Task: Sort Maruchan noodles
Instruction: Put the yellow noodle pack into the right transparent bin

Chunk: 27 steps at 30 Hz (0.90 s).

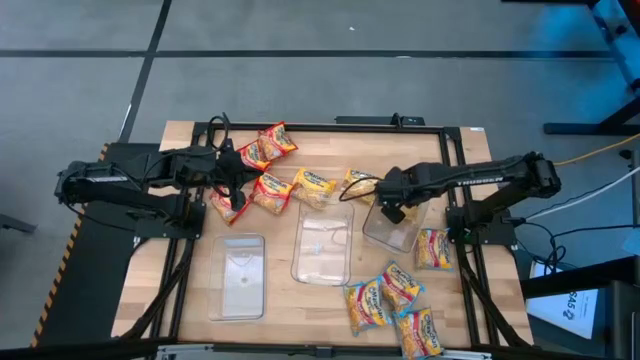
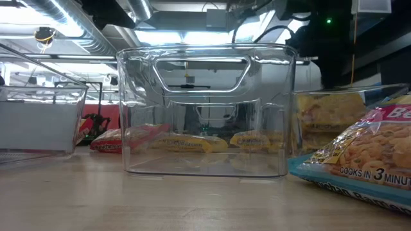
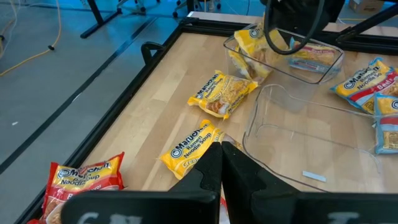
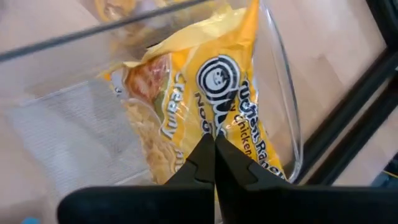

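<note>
Maruchan noodle packets lie scattered on the wooden table: red ones at the far left, yellow ones in the far middle, and a cluster at the near right. A yellow packet stands tilted in the right clear tray, its upper end leaning on the tray's wall. My right gripper hangs shut just above this packet, pointing steeply down. My left gripper is shut and raised above the packets at the far left.
A middle clear tray and a left clear tray stand on the table. A black frame runs round the table top. In the low view the middle tray fills the centre, with a packet close at the right.
</note>
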Each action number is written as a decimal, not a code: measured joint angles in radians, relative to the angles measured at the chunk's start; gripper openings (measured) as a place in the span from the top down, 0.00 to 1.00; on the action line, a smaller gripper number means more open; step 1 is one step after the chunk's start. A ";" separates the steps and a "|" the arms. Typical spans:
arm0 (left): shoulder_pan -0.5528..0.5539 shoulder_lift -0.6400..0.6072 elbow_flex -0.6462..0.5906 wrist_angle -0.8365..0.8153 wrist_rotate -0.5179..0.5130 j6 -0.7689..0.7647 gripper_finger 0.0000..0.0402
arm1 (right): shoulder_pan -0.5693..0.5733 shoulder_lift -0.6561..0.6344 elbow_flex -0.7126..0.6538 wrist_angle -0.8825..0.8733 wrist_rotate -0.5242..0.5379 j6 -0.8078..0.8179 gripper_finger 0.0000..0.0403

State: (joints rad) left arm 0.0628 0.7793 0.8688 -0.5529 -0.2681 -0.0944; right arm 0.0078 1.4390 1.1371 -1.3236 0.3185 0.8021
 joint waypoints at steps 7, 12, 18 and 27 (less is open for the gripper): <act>0.000 0.000 0.000 0.000 0.000 0.000 1.00 | -0.003 0.000 -0.051 0.037 0.007 0.006 0.99; 0.000 0.000 0.000 0.000 0.000 0.000 1.00 | -0.003 0.000 -0.088 0.050 0.009 0.037 0.95; 0.000 0.000 0.000 0.000 0.000 0.000 1.00 | -0.002 0.000 -0.093 0.083 0.005 0.035 0.89; 0.000 0.000 0.000 0.000 0.000 0.000 1.00 | -0.002 0.000 -0.093 0.096 0.039 0.038 0.75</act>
State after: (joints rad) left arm 0.0629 0.7792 0.8688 -0.5529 -0.2684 -0.0944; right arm 0.0059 1.4389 1.0443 -1.2278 0.3576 0.8398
